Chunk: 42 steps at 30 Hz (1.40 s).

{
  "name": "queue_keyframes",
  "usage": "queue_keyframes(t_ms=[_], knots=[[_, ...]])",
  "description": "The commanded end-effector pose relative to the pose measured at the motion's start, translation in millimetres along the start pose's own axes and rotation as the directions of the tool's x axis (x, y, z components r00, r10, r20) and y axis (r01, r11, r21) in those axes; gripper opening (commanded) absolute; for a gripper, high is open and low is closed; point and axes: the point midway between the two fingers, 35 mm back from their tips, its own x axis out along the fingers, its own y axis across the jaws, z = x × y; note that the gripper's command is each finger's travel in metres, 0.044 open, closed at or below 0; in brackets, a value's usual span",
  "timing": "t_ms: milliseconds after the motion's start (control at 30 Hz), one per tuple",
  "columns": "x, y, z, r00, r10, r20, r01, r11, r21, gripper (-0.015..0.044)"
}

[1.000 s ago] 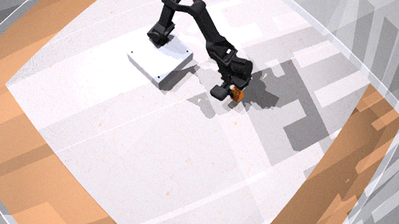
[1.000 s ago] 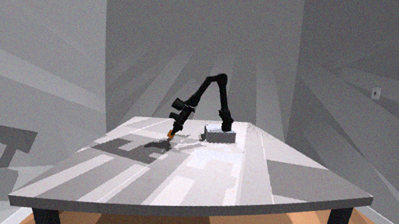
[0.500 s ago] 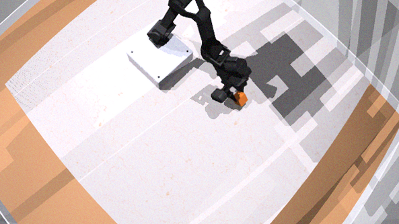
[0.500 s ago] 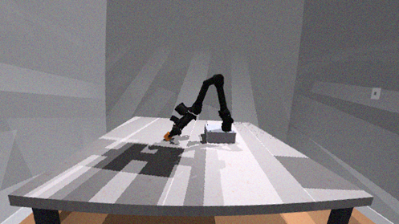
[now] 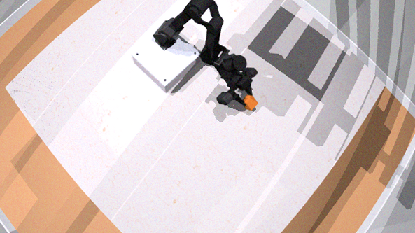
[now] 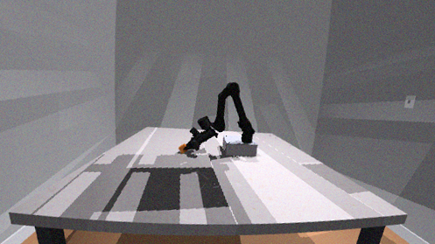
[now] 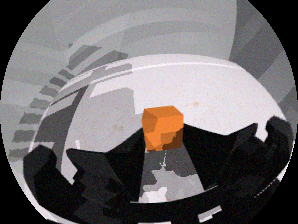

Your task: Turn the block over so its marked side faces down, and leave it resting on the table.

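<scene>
The orange block [image 5: 251,102] [image 6: 183,149] [image 7: 163,128] is between the fingertips of my gripper [image 5: 246,102] [image 6: 186,148] [image 7: 162,128], which is shut on it. In the wrist view the block sticks out beyond the fingertips, with a finger at its left and right. The gripper leans low over the table [image 5: 194,166] [image 6: 284,184] [image 7: 215,95], closer to level than upright. No marked side can be told on the block's faces that show. Whether the block touches the table cannot be told.
The white base box [image 5: 163,65] [image 6: 240,148] under the arm stands behind the gripper. Hard-edged shadows lie across the table. The far table edge shows in the wrist view.
</scene>
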Motion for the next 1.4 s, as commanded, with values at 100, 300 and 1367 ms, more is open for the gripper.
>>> queue_keyframes(t_ms=[100, 300, 1367], knots=[[-8.6, -2.5, -5.4, 0.997, -0.007, 0.073, 0.007, 1.0, -0.003, 0.0], [-10.5, -2.5, -3.3, 0.995, -0.007, 0.098, 0.007, 1.0, -0.003, 0.0], [-10.7, -2.5, -3.1, 0.995, -0.007, 0.1, 0.007, 1.0, -0.003, 0.044]])
